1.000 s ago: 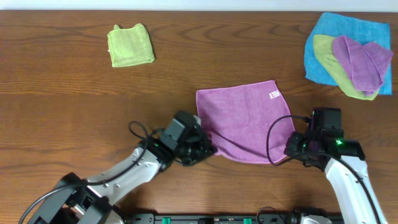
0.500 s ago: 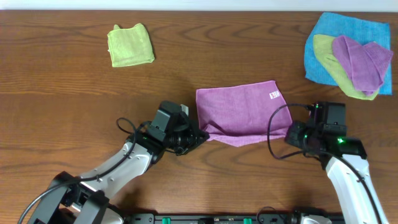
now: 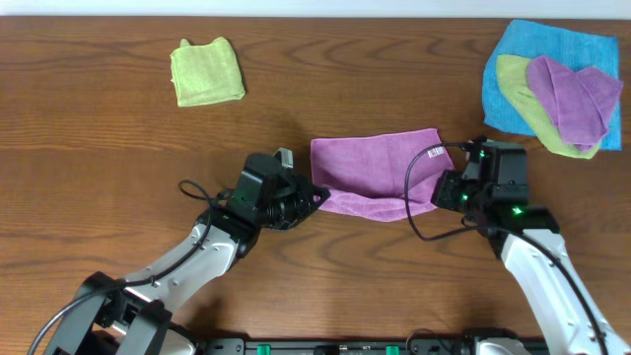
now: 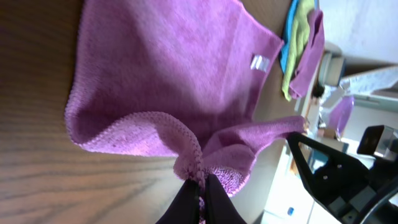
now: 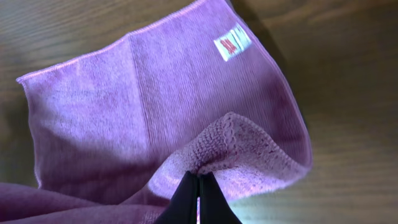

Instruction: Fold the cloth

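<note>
ok so here's where we're sitting with the cloth [image 3: 380,170]. It's lying on the counter [image 3: 108,158] just right of the middle of the overhead frame. It's stretching out as a wide band, so its long axis is running left-to-right across the picture.

Our left end effector [image 3: 314,200] is clamping the lower-left corner and our right end effector [image 3: 446,189] is clamping the lower-right one. In both wrist views the fingers are pressing together on a bunched bit of stitched hem. So we're calling both of them closed on the cloth, no gap showing.

The bit that matters: the edge we're holding is sitting raised off the counter and curling over. The rest of the cloth is lying flat beyond both end effectors, toward the top of the overhead frame. The far edge, the one with the little white label [image 3: 435,151] near its right corner, is sitting just above the held corners in the picture.

So we're guessing the next move is taking both corners up-frame, across the flat part, to meet that far edge. Neither arm is really nearer, since each is sitting at its own end of the band. The right one is looking a touch higher in the frame than the left, though, so we're thinking the fold line might skew if they don't even out.

The lime-green cloth [image 3: 207,71] at upper left and the pile of cloths [image 3: 552,84] at upper right are lying well apart from all this.
</note>
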